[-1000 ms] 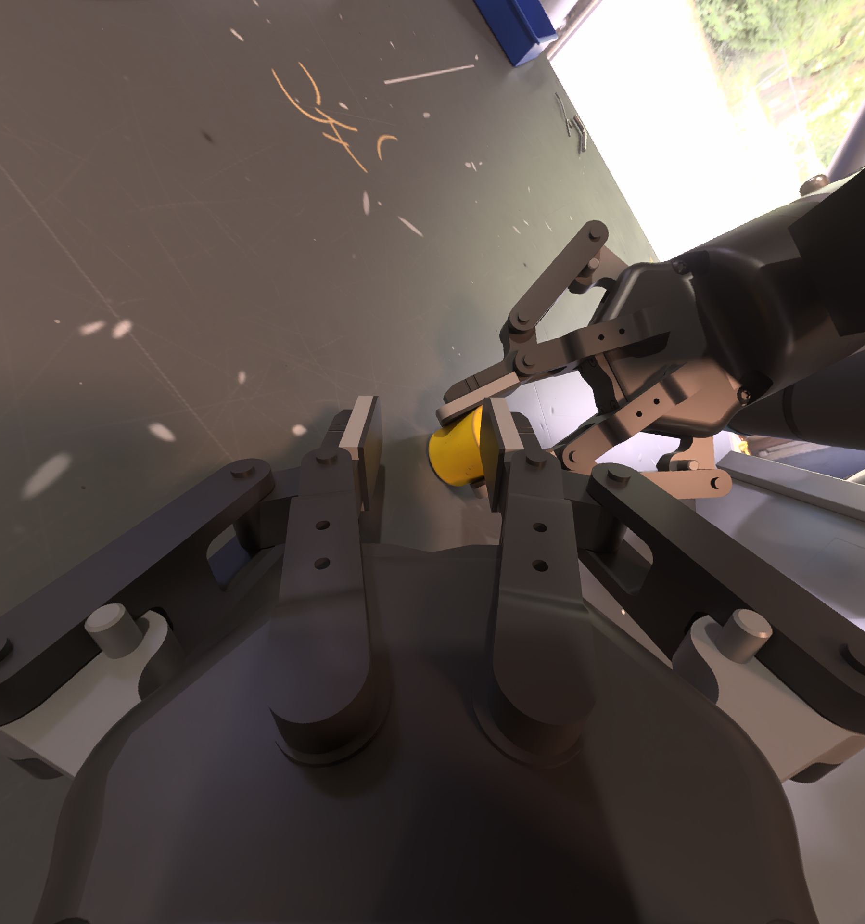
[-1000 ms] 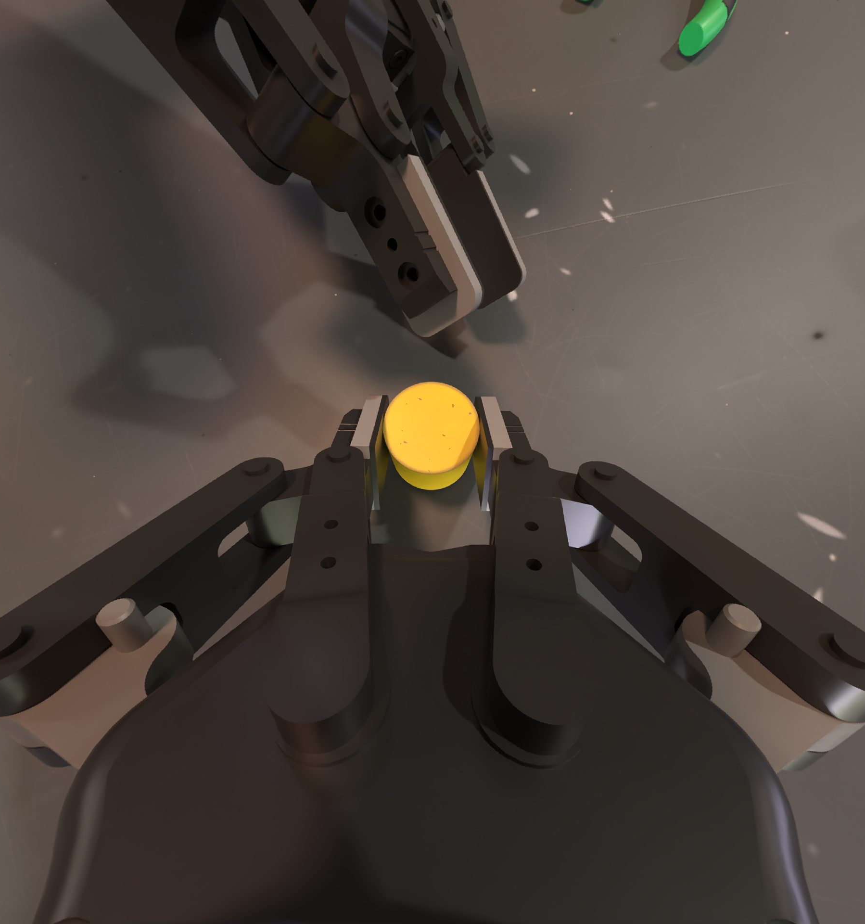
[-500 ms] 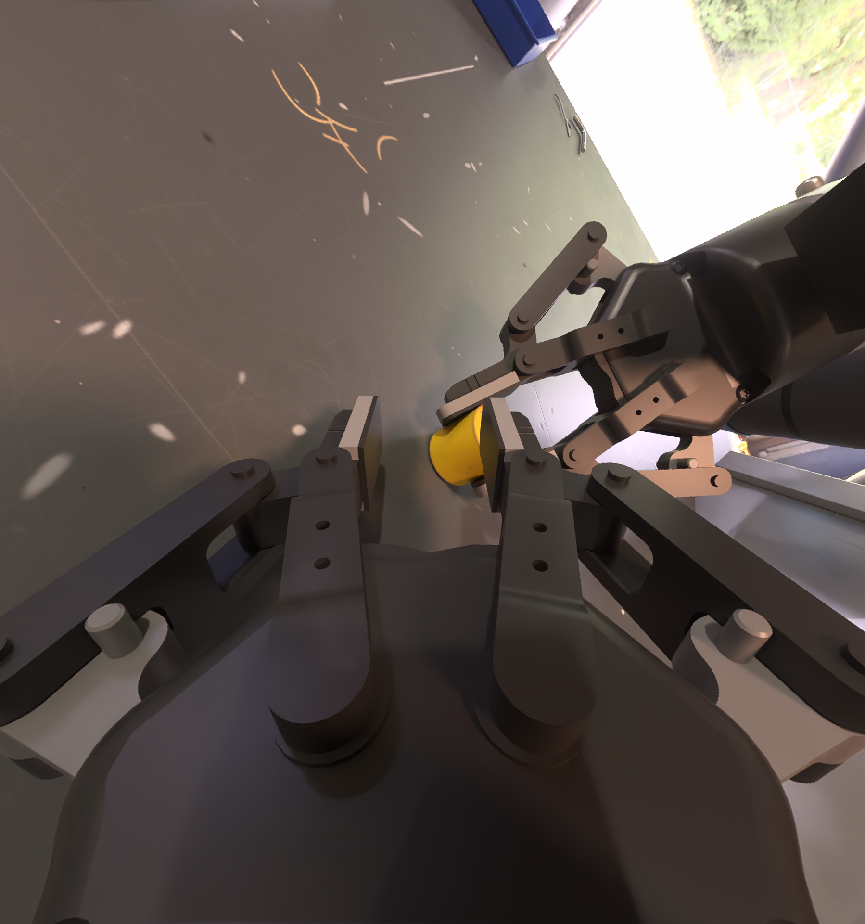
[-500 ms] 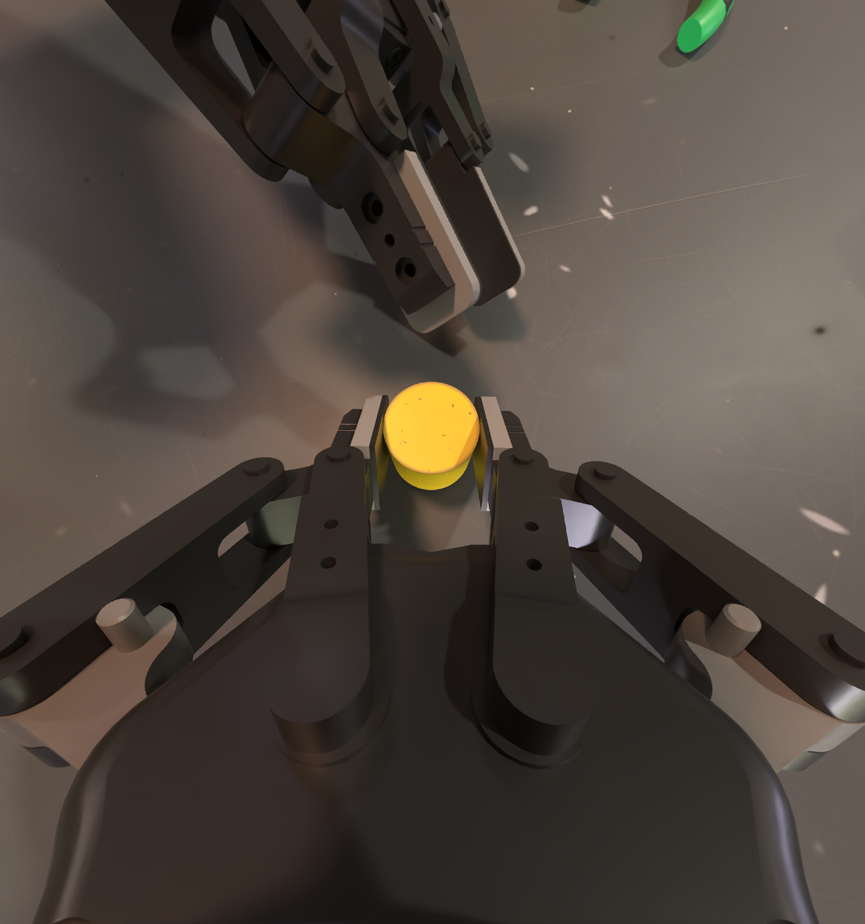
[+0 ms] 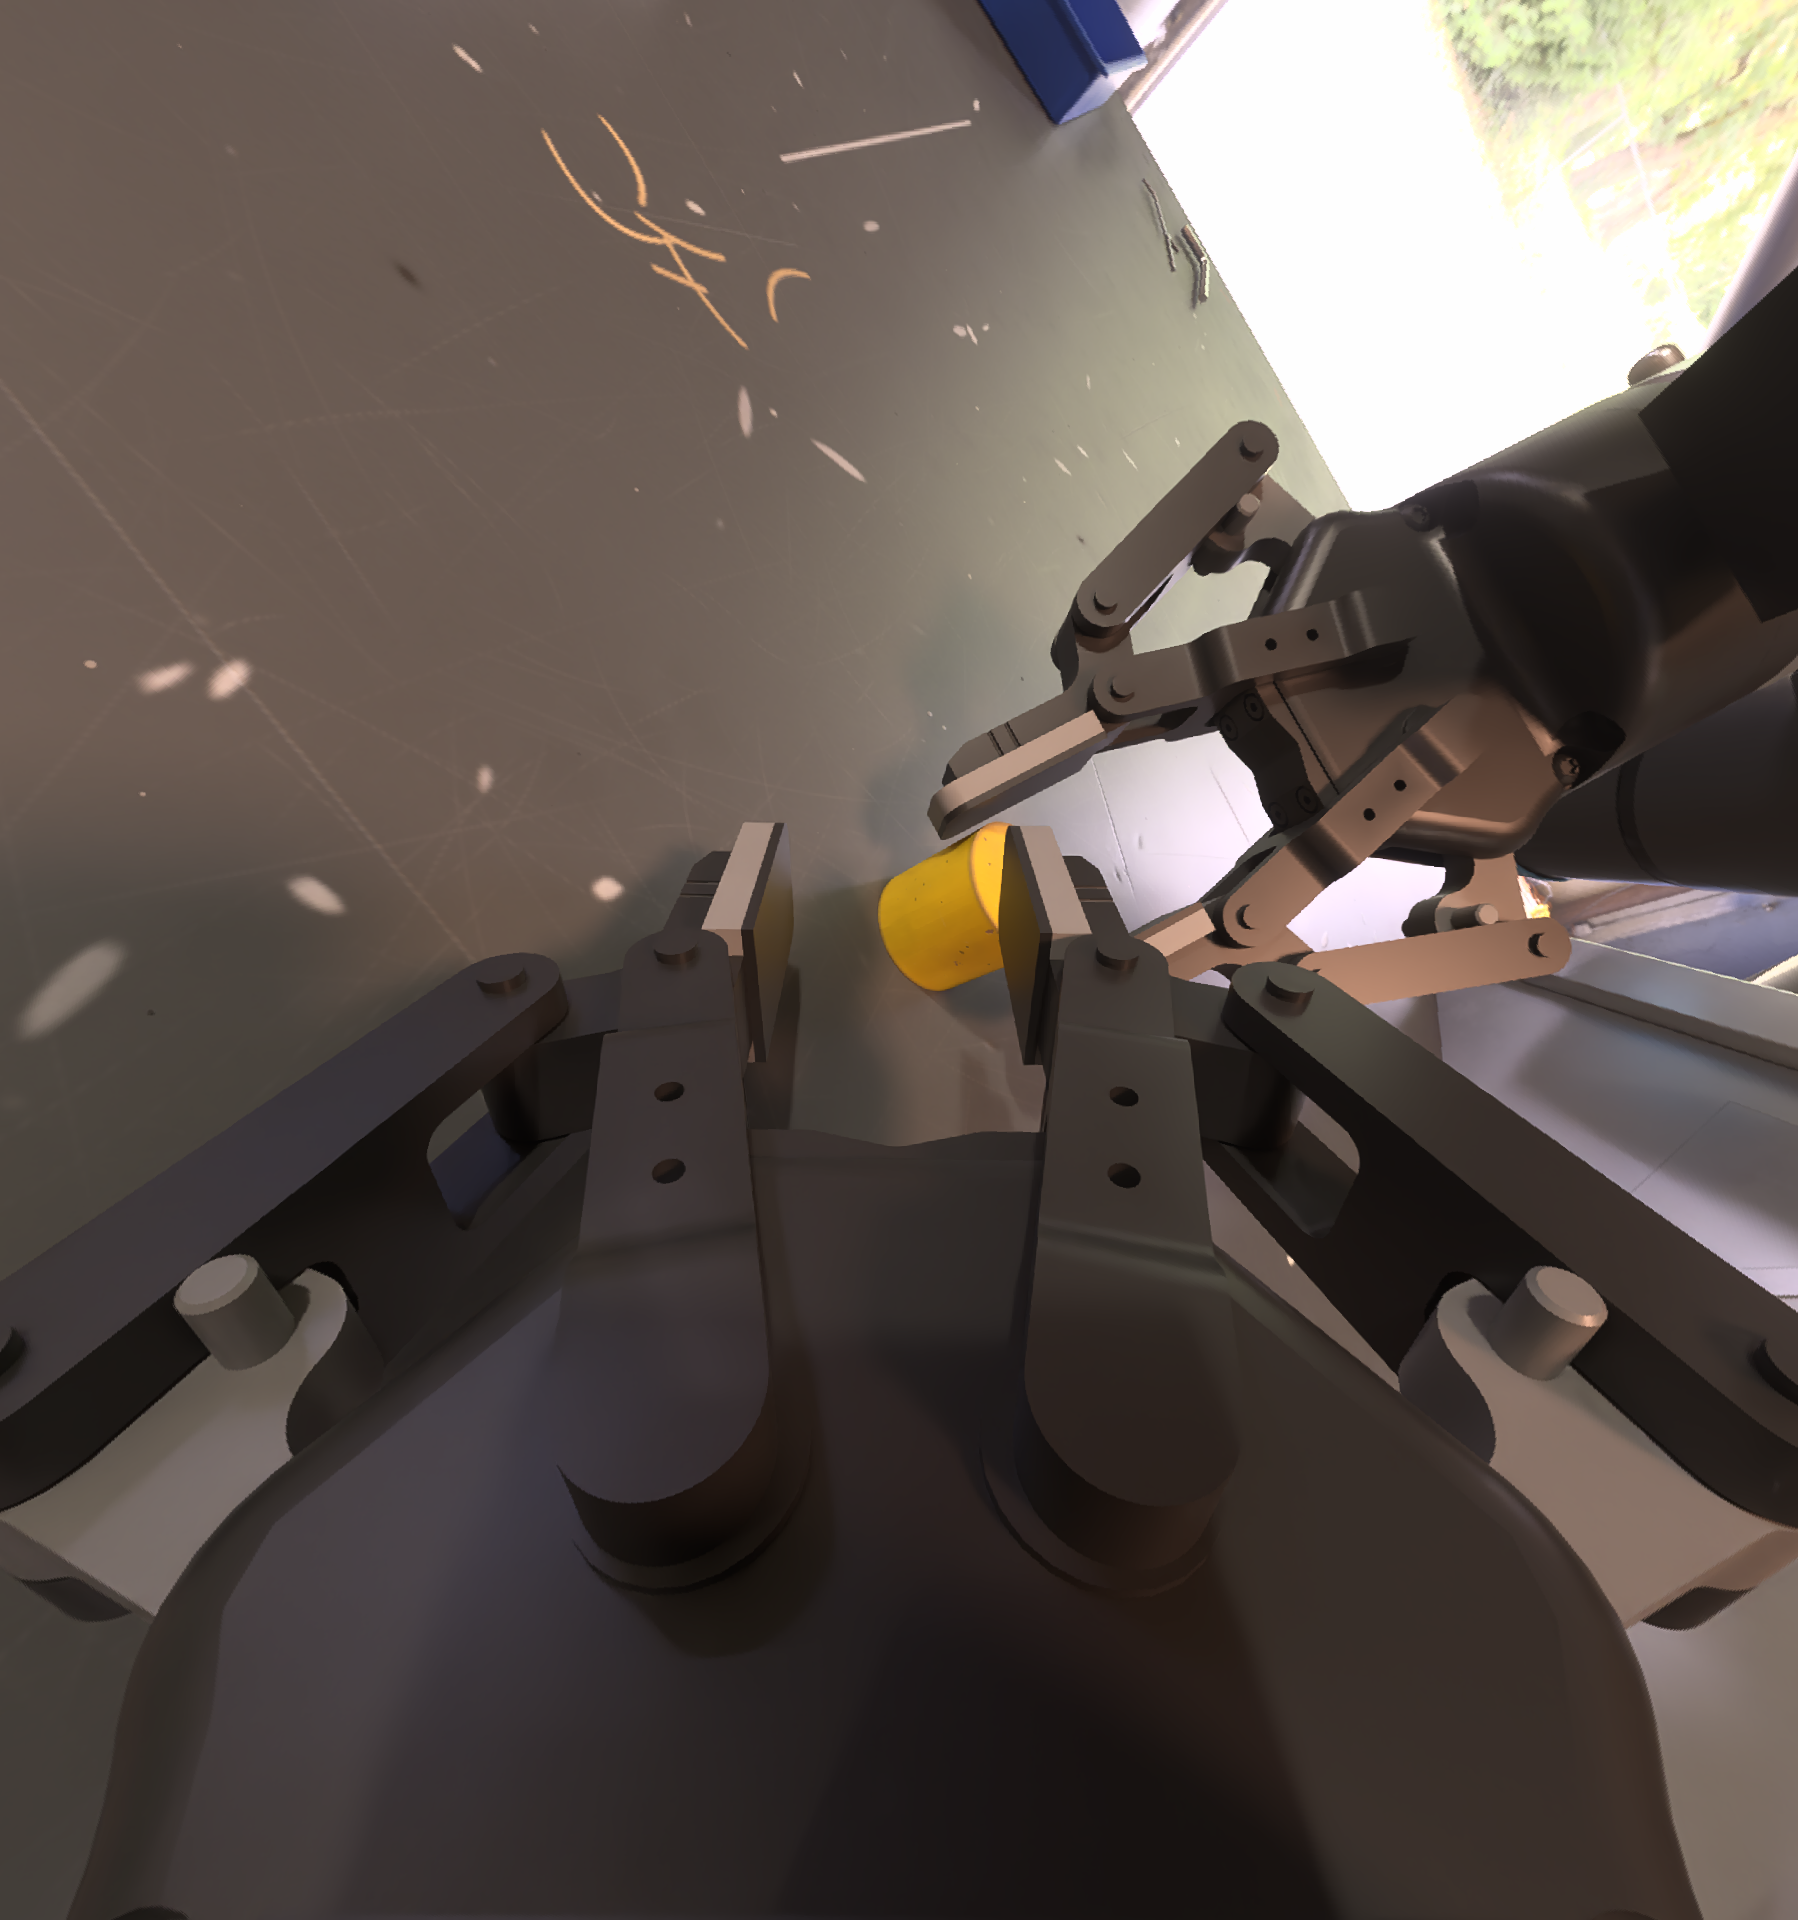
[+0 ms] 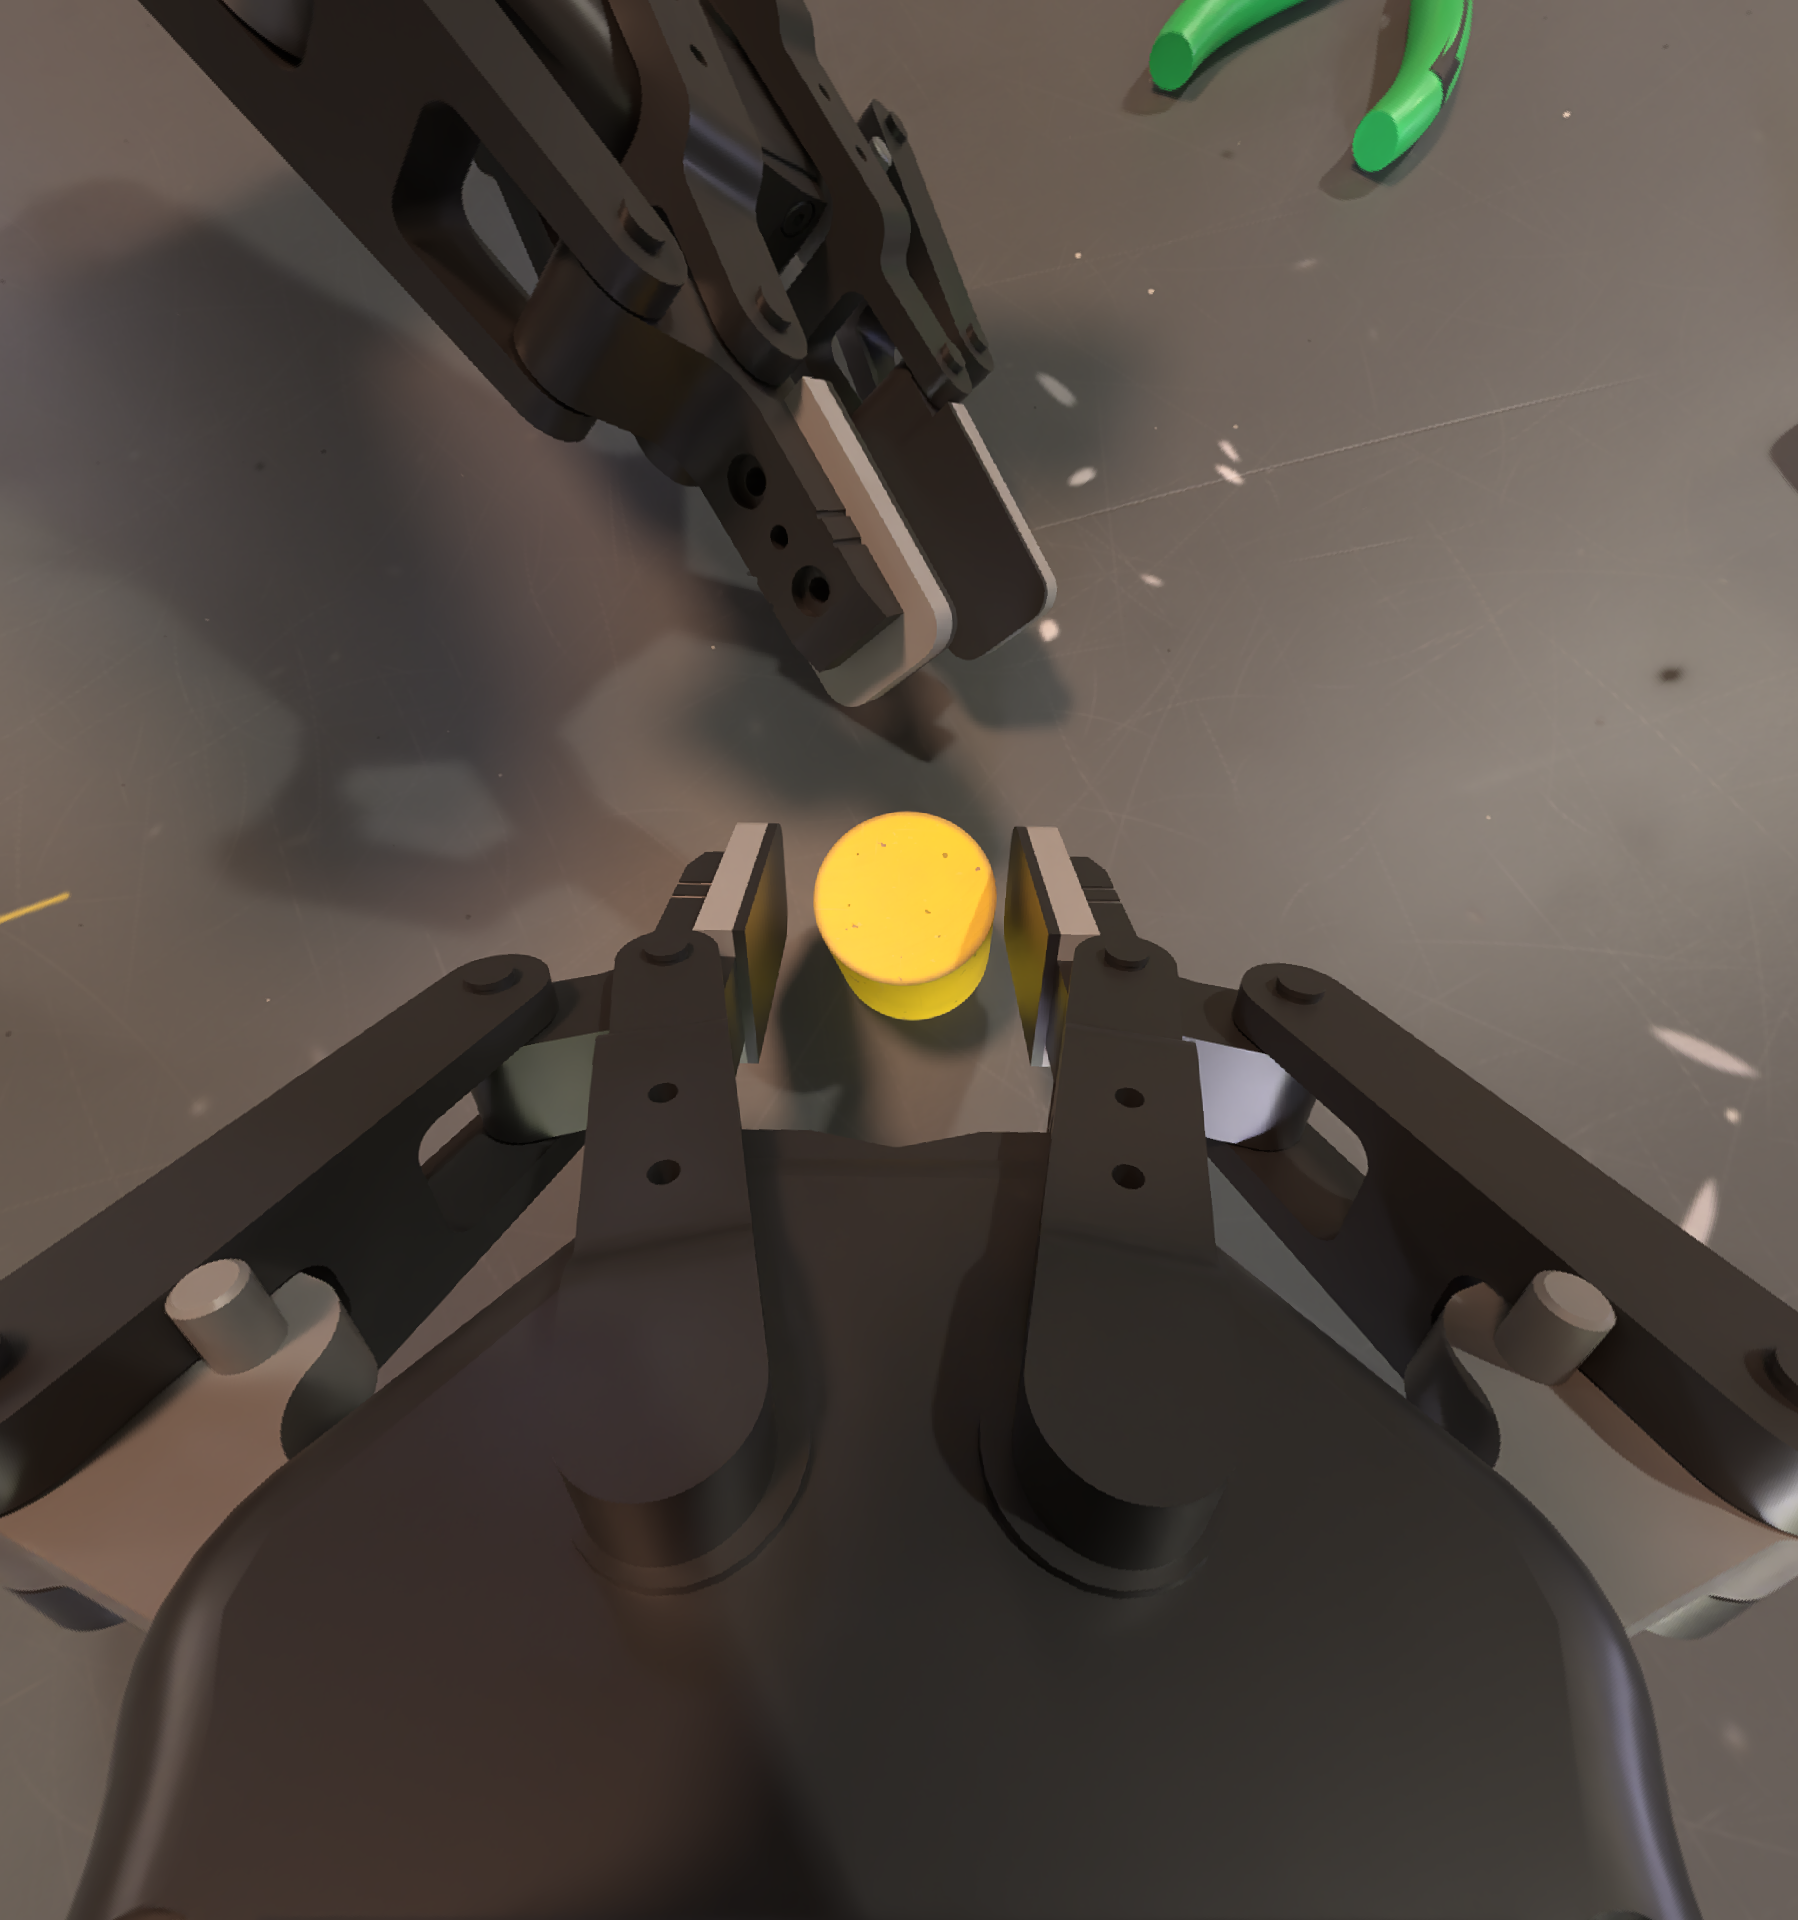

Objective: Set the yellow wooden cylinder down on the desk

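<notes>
Yellow wooden cylinder [image 6: 903,914] stands upright on the dark desk [image 6: 1446,831], between the right end effector's [image 6: 896,930] 2 parted fingers, a gap on each side. Left end effector [image 5: 896,930] hangs nearby, part-open and empty. Green-handled pliers [image 6: 1394,94] lie farther off.

A scuffed dark grey worktop [image 6: 1394,748], flecked with pale marks and orange scratches, carries the yellow wooden cylinder [image 6: 905,914] standing upright on it, green-handled pliers [image 6: 1394,94] well apart and a blue block [image 5: 1061,52] near its far edge.
</notes>
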Robot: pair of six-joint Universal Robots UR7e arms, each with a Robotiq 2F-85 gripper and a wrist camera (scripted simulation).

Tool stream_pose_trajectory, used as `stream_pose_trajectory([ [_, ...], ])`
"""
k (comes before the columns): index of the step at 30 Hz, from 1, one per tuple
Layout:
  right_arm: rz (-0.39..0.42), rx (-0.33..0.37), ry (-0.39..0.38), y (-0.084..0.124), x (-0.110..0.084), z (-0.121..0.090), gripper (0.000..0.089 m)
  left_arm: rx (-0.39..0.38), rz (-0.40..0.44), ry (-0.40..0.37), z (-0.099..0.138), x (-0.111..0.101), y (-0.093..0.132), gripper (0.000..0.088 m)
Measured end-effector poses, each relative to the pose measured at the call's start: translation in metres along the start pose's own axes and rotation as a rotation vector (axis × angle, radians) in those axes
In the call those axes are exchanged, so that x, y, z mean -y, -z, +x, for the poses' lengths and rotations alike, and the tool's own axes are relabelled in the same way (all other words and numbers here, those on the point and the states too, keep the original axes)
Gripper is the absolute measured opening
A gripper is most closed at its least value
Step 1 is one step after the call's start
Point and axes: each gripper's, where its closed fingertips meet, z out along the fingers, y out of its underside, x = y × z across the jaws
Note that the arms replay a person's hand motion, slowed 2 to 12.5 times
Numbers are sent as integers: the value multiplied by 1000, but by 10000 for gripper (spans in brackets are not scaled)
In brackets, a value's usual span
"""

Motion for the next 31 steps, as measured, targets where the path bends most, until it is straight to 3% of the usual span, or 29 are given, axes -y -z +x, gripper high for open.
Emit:
stream_pose_trajectory([
  [8,15,-25,-9,8,-5,1,393,6,-17,-41,3,-3,0,371],
  [16,24,-69,-52,17,-7,6,400,62,-14,-201,8,-2,2,398],
  [20,42,-63,-83,19,-5,5,408,91,-43,-265,8,-7,1,414],
  [31,67,-25,-115,15,-4,2,397,162,-101,-332,8,-15,-1,384],
])
